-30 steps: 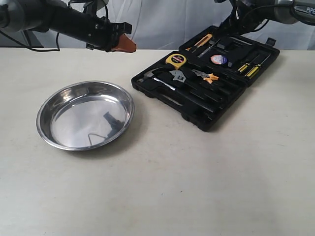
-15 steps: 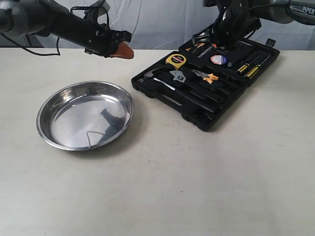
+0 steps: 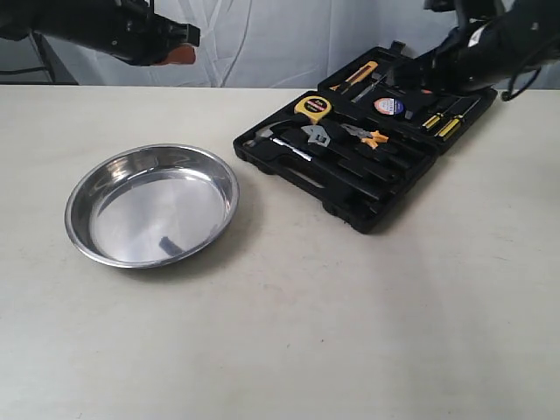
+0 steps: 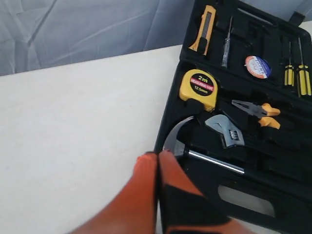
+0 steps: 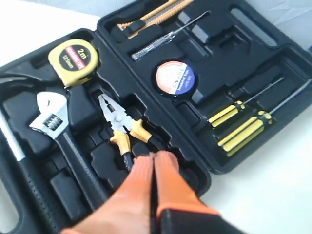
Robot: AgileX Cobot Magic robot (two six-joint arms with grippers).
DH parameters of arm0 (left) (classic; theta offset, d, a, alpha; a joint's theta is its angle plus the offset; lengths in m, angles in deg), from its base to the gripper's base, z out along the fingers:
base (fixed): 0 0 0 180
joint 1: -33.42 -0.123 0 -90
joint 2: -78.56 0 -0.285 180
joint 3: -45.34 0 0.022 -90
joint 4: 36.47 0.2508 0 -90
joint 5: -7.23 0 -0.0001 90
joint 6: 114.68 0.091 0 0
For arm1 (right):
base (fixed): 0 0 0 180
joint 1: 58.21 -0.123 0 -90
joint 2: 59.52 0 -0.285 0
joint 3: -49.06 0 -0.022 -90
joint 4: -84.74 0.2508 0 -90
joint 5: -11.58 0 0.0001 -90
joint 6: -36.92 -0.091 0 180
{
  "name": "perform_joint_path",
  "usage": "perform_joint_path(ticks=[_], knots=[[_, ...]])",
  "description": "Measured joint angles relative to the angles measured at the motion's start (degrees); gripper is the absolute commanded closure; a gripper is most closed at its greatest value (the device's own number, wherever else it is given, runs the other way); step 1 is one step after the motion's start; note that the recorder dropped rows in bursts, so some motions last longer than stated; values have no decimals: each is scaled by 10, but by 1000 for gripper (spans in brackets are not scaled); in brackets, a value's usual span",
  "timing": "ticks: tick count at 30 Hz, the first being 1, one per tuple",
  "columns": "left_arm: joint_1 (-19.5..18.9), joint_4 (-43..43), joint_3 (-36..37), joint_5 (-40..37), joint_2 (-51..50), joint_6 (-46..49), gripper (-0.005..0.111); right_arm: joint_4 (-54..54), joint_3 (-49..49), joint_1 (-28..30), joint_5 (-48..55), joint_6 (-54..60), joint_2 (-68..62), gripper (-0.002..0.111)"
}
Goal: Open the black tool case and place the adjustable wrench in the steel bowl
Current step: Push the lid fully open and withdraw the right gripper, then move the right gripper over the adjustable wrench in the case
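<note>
Pale tabletop carries the open black tool case, where we see the adjustable wrench, silver jaw head on a black handle, nested between hammer and pliers. Close by, the steel bowl shows a bare mirror inside. Left gripper and right gripper each have their fingers pressed together.

The yellow tape measure in the black tool case reads "2m" on its face, above a red band of lettering too small to make out. The print on the round blue-and-white roll is blurred.
</note>
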Motion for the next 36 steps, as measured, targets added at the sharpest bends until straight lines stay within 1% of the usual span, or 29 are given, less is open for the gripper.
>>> perform_joint_path(ticks=[3, 5, 12, 18, 22, 26, 31, 36], knots=[[0, -38, 61, 22, 50, 45, 107, 4, -58, 6, -17, -7, 72, 109], [0, -47, 99, 35, 86, 59, 107, 4, -85, 6, -12, -7, 118, 109], [0, -59, 224, 64, 220, 84, 107, 4, -136, 6, 60, -9, 249, 109], [0, -82, 307, 87, 328, 86, 107, 4, -188, 6, 123, -11, 312, 109], [0, -114, 376, 87, 399, 86, 107, 9, -225, 6, 128, -9, 353, 109], [0, -124, 451, 88, 464, 86, 107, 38, -251, 6, 132, -9, 386, 109], [0, -140, 542, 84, 540, 86, 107, 48, -268, 6, 140, 5, 409, 109], [0, -151, 588, 80, 619, 86, 107, 49, -268, 6, 141, 21, 412, 109]])
